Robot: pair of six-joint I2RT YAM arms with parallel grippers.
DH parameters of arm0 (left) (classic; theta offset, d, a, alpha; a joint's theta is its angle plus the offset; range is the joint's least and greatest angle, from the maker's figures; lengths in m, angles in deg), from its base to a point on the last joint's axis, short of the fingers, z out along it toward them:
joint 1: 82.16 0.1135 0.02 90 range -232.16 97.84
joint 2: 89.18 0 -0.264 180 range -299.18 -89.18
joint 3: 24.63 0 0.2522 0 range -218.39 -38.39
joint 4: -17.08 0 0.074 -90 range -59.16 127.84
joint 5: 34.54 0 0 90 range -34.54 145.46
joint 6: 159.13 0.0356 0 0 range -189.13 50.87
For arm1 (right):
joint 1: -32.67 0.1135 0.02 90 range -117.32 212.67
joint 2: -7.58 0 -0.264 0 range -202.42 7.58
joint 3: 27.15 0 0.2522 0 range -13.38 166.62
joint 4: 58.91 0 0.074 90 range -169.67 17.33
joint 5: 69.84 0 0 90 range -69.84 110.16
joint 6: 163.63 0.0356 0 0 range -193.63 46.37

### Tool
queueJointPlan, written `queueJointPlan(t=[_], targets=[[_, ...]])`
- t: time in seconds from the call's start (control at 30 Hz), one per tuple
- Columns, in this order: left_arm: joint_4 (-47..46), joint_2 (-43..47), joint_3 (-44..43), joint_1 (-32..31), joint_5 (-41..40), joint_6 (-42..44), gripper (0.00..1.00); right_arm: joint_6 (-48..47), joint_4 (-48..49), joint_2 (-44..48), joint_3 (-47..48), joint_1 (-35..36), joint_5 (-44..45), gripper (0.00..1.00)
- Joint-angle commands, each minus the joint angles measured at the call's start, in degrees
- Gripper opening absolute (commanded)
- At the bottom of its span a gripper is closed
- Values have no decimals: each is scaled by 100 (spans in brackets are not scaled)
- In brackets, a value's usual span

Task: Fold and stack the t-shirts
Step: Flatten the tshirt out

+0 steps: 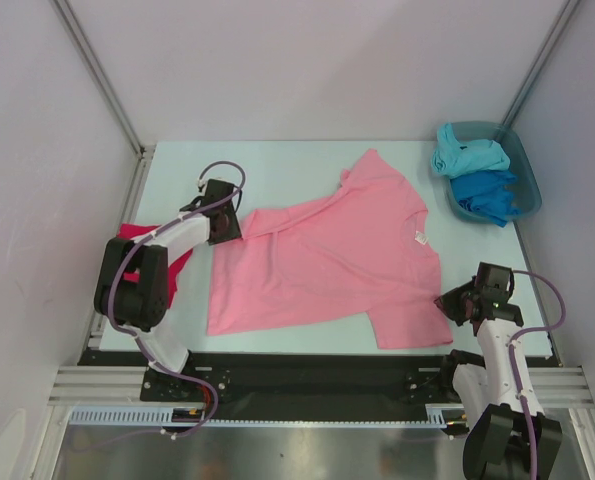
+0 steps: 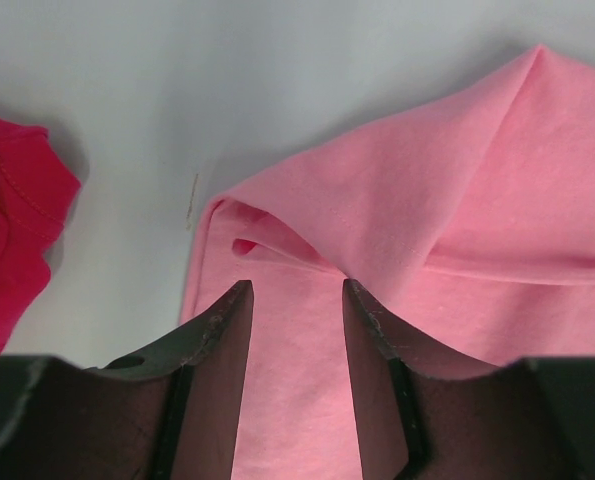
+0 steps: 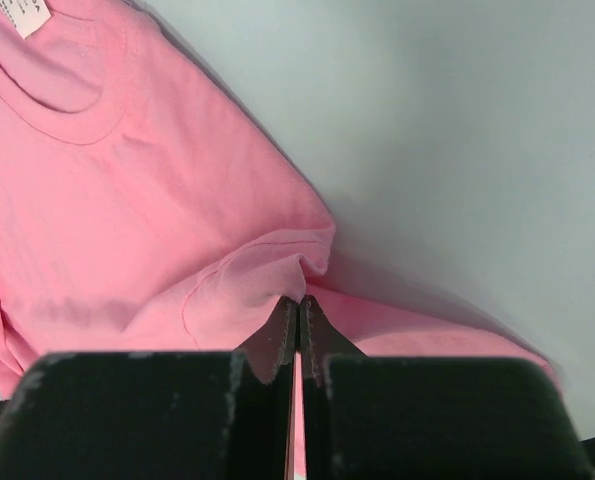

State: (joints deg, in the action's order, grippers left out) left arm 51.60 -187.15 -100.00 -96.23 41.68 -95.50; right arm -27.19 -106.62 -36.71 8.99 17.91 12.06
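Observation:
A light pink t-shirt [image 1: 327, 260] lies spread on the table, its white neck tag [image 1: 418, 237] at the right. My left gripper [image 1: 235, 226] is open over the shirt's left corner [image 2: 277, 260], with its jaws apart and pink cloth between them. My right gripper [image 1: 449, 305] is shut on the pink shirt's sleeve edge [image 3: 277, 280] at the near right. A crimson-magenta shirt [image 1: 137, 240] lies at the far left, partly hidden by the left arm; it also shows in the left wrist view [image 2: 12, 230]. A turquoise shirt [image 1: 469, 155] and a blue shirt [image 1: 487, 190] sit in the tub.
A teal plastic tub [image 1: 525, 170] stands at the back right corner. White walls with metal posts close in the table on the left, back and right. The table's near edge runs along a metal rail [image 1: 317, 375].

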Motion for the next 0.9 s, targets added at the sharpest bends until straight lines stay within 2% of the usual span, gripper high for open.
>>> queueJointPlan(t=[0.0,0.87], targets=[[-62,6,43,62,60,97,46,-56,135,61,-5,-35,-78,0],[-71,-363,-168,158,-46,281,47,-56,152,52,-31,-132,-227,0]])
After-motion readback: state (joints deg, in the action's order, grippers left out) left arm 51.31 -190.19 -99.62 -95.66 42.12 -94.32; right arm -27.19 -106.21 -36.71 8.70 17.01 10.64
